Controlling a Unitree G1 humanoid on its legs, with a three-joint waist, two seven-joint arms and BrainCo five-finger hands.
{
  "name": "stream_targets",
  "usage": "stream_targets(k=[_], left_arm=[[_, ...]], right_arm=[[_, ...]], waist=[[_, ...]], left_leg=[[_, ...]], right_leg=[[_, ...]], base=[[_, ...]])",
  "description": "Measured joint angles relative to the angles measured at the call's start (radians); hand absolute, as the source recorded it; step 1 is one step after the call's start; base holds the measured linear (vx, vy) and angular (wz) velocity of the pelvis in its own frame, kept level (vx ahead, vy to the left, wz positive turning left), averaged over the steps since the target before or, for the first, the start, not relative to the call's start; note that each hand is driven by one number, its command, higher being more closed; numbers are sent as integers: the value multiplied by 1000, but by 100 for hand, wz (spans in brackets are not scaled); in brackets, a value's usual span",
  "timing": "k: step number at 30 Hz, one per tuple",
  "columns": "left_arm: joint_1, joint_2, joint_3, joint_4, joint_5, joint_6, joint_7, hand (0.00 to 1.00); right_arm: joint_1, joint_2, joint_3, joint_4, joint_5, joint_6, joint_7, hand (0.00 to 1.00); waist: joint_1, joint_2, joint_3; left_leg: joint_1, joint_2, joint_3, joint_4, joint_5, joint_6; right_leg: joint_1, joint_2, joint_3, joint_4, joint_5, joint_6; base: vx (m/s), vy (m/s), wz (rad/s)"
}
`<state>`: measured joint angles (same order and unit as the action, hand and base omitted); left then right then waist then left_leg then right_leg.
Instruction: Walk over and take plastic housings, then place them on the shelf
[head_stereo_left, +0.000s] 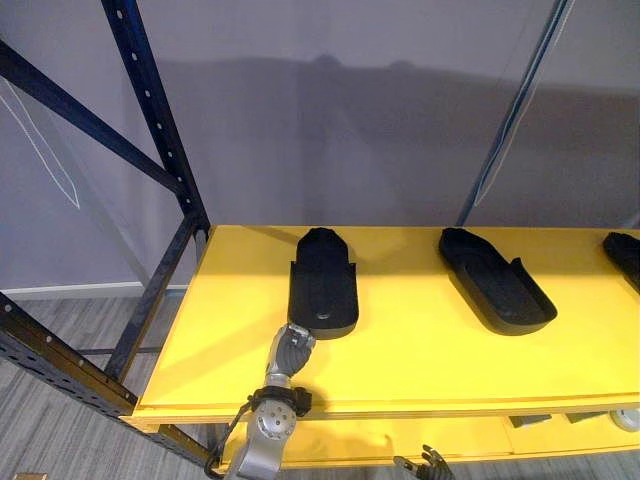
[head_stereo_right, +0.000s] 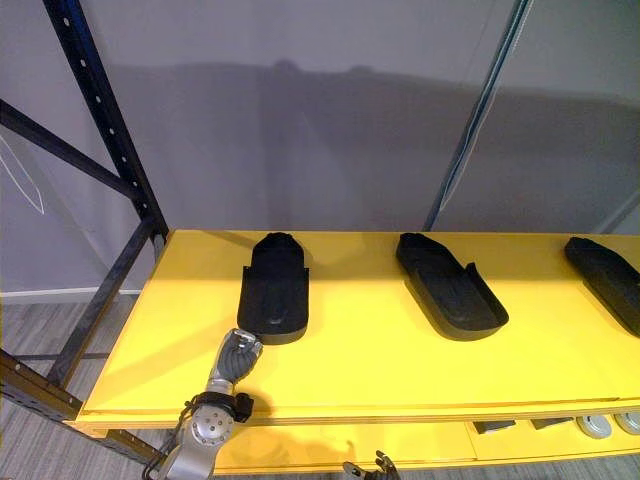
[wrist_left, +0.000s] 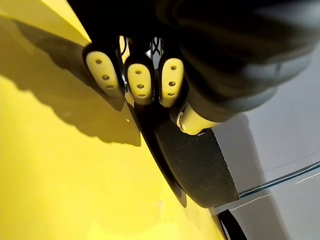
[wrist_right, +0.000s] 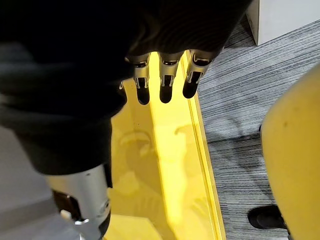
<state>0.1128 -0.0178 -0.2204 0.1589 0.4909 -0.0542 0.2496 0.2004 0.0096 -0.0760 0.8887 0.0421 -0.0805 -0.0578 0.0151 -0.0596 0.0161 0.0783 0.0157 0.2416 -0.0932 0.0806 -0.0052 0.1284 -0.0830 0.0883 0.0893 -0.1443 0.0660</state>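
Left hand (head_stereo_left: 290, 350) reaches up onto the yellow shelf (head_stereo_left: 420, 360) — fingers relaxed, gripping nothing, at the left plastic housing (head_stereo_left: 323, 285)'s near end; right hand (wrist_right: 166, 80) hangs low, fingers straight.

Head pair, wrist cameras.
Both eyes look down at one yellow shelf (head_stereo_left: 420, 350); wrists look from close.

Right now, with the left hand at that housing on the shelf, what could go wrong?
1. The left hand seems to touch the near end of the left housing; a careless withdrawal may drag it toward the front edge of the yellow shelf.
2. The right hand hangs open below that edge; lifting it straight up might hit the shelf.
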Motion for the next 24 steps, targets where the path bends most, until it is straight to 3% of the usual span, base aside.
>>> stream_targets(k=[4,9,10,13,16,21,24], left_arm=[[5,0,-2,-22,-48,3,-2,100],[33,30,-1,-353,-102,-18,6,100],[41,39,10,-430,-117,-40,18,100],[70,35,86,-568,-138,-73,47,100],[148,30,229,-659,-197,-93,114,100],[294,-15,421,-679,-320,-95,186,100],[341,-41,454,-668,-353,-95,181,100]], right_arm=[[2,-6,0,-2,0,-1,0,0],[5,-4,1,-12,1,-3,0,0],[9,-5,1,-12,1,-6,-1,0],[21,-2,-1,-23,1,-10,-1,0],[34,-2,-1,-36,1,-10,-1,0],[43,0,4,-37,-19,-9,-1,0],[42,9,16,-43,-26,-9,-1,0]], waist=[[1,-2,4],[2,-19,18],[3,-23,18],[6,-27,21],[27,-22,24],[64,-21,25],[64,-21,25]], left_leg=[[-6,2,-2,0,-6,-7],[-25,2,-2,1,-9,-3],[-23,1,-5,1,-11,-4],[-22,-2,-27,0,-14,1],[-18,-1,-54,0,-16,4],[-17,2,-90,1,-16,4],[-18,2,-103,1,-16,4]], right_leg=[[-16,-1,-1,5,1,-2],[-25,-3,2,10,11,-5],[-23,-4,1,10,11,-5],[-10,-6,-23,10,12,-4],[-1,-4,-53,24,12,-4],[8,0,-97,44,12,-5],[13,1,-107,44,12,-5]], base=[[-95,-8,1],[-18,1,-2],[2,-4,9],[7,-7,19],[1,-18,25],[-12,-17,25],[-21,-9,14]])
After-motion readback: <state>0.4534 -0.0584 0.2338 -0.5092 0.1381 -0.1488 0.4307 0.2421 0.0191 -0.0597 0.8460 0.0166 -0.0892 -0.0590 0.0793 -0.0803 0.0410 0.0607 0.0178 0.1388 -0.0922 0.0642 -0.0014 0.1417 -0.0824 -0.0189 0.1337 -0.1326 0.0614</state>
